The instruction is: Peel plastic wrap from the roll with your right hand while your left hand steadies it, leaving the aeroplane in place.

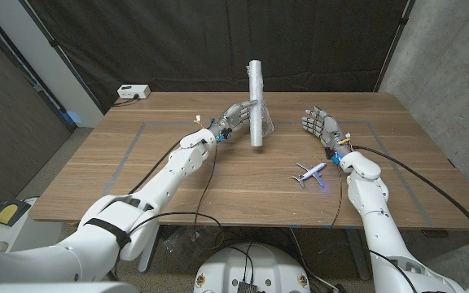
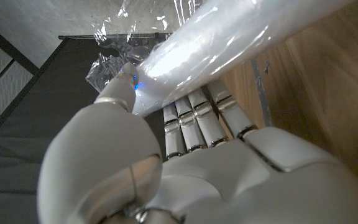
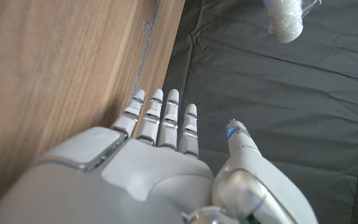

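Note:
The plastic wrap roll (image 1: 256, 102) stands upright above the middle of the table, held by my left hand (image 1: 236, 118) around its middle. A loose flap of clear wrap (image 1: 265, 124) hangs off its right side. In the left wrist view my left hand (image 2: 185, 155) wraps its fingers and thumb around the roll (image 2: 229, 43). To the right of the roll my right hand (image 1: 319, 127) holds nothing, fingers spread; its fingers (image 3: 160, 121) point straight out in the right wrist view, with the roll's end (image 3: 283, 22) far off. A small white and blue toy aeroplane (image 1: 312, 173) lies in front of the right hand.
Tape lines (image 1: 133, 146) mark a rectangle on the wooden table (image 1: 177, 187). A white power box (image 1: 133, 92) sits at the far left corner. A black curtain (image 1: 218, 41) hangs behind the table.

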Motion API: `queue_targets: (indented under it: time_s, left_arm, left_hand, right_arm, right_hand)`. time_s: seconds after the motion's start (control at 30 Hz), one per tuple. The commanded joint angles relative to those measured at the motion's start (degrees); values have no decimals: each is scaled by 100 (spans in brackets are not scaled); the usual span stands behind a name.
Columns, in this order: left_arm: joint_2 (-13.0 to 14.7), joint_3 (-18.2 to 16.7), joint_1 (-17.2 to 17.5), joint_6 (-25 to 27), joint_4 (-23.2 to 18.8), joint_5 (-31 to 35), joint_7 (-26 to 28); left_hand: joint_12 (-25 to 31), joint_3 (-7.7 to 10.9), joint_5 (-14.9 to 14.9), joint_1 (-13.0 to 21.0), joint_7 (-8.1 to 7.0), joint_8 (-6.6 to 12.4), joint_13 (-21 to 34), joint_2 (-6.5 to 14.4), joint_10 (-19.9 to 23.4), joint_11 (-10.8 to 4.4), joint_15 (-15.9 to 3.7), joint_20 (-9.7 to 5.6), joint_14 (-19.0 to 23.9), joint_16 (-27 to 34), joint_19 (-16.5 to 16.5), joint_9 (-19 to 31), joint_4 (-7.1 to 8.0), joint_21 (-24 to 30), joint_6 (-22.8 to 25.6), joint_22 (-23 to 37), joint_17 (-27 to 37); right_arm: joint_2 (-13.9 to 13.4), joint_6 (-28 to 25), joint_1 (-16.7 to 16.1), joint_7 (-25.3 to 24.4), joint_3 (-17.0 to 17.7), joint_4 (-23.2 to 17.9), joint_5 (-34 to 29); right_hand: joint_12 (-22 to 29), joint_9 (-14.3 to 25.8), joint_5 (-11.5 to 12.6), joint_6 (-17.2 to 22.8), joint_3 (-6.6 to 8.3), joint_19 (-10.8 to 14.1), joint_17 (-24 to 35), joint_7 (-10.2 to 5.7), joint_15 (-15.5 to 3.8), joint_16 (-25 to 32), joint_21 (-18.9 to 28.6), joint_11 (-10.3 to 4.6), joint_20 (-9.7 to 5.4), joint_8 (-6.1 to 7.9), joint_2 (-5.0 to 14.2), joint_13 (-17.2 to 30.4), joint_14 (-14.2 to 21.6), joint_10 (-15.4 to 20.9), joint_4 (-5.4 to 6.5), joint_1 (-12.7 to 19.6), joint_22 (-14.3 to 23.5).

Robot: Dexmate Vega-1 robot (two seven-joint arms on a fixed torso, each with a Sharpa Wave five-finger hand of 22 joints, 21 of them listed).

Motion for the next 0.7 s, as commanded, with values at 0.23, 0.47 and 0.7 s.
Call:
queue_targets:
  time_s: [0.23, 0.47, 0.7]
  left_arm:
    - [-507, -373, -52, 320, 596, -1275, -533]
    - [-690, -456, -132, 473, 859, -1619, -799]
    - [-931, -555, -254, 538, 1251, -1921, -1156]
  left_hand:
    - [82, 588, 68, 411, -104, 779, 67, 437, 220, -190, -424, -74, 148, 32, 148, 143, 604, 112, 730, -3, 25]
    - [72, 566, 121, 360, -115, 842, 128, 414, 88, -167, -358, -63, 47, -51, 158, 298, 615, 141, 472, -11, 13]
    - [54, 567, 142, 332, -31, 885, 181, 459, -53, -147, -316, -31, -32, -96, 151, 466, 628, 166, 155, -11, 6]
  right_arm:
    - [-74, -157, 68, 45, -107, -146, -134]
    - [-102, -211, 68, 61, -121, -207, -163]
    - [-120, -278, 27, 64, -123, -325, -189]
  right_hand:
    - [-16, 26, 11, 47, 35, 32, 6, -10, -1, -8, 21, -9, 4, -23, -2, 30, 36, 48, -6, -32, 10]
    - [-18, 26, 10, 47, 38, 32, 6, -9, -4, -9, 20, -10, 7, -25, -5, 30, 37, 53, -7, -35, 10]
    - [-22, 26, 9, 51, 39, 32, 6, -13, -7, -9, 20, -8, 7, -26, -10, 31, 37, 53, -7, -40, 10]
